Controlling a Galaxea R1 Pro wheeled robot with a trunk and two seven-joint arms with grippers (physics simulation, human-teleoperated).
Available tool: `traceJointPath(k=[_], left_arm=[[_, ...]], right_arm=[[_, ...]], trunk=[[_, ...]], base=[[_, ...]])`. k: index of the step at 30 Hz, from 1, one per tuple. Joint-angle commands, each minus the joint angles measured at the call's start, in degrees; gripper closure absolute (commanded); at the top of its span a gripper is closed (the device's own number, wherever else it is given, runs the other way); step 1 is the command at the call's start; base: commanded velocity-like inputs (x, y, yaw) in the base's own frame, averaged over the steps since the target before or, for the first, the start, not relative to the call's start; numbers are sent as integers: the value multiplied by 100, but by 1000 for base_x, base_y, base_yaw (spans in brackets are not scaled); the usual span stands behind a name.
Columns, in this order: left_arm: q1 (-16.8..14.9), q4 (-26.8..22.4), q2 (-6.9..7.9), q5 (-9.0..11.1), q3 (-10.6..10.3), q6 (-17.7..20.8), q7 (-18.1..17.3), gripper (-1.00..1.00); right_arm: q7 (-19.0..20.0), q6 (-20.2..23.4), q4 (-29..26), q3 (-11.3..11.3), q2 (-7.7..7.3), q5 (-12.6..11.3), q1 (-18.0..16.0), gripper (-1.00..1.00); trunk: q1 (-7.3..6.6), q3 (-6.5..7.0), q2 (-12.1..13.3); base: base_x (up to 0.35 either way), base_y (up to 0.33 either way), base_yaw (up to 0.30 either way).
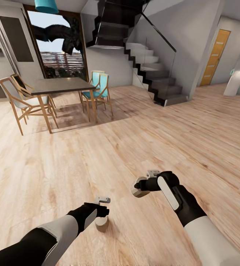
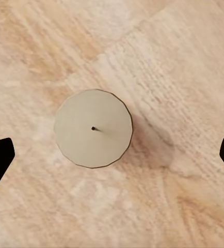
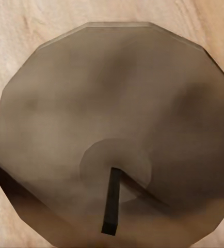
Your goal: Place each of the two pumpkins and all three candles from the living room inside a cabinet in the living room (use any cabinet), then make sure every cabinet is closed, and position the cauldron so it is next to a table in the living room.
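Wooden floor [image 1: 79,159] carries the whole scene, far from any edge; dining table [image 1: 62,85] and stairs [image 1: 149,70] stand well beyond. Right gripper [image 1: 139,186] is clenched on a brownish candle [image 1: 136,191], lifted and tipped, its axis slanting, wick end toward the wrist camera, likely for carrying. Left gripper [image 1: 102,212] hangs released above a cream candle [image 1: 102,223] standing upright on the floor, wick up, jaws wide either side, seemingly ready to descend.

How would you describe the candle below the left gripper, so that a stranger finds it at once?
Start at the dining table with wooden chairs, then come down the bare wood floor to the robot's two arms. The candle stands on the floor under the left gripper, a short beige cylinder. The other candle is off the floor, at the right gripper.
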Motion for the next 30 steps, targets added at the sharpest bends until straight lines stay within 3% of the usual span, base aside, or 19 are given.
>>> traceJointPath(k=[1, 13, 18, 21, 26, 30], left_arm=[[-1, -12, 0, 59, -46, 31, 27, -100], [-1, -20, 0, 74, -40, 30, 40, -100], [-2, -26, 6, 341, -31, 30, 85, -100], [-2, -49, 8, 547, -33, 30, 393, -100], [-2, -49, 9, 770, -37, -143, 534, -100], [-2, -34, 9, 786, -38, -195, 543, -100]], right_arm=[[-58, 12, -6, 22, -6, -62, -5, 100], [-51, 12, -6, 38, -8, -62, -2, 100], [-58, 12, -6, 37, -11, -62, 3, 100], [-58, 12, -6, 37, -10, -62, 3, 100], [-58, 12, -6, 36, -10, -62, 4, 100], [-53, 12, -6, 37, -11, -62, 4, 100]], trunk=[[1, -28, -4], [32, -294, -20], [45, -404, -27], [52, -471, -31], [65, -582, -37], [73, -648, -42]], base=[[0, 0, 0], [0, 0, 0], [0, 0, 0], [0, 0, 0], [0, 0, 0], [0, 0, 0]])
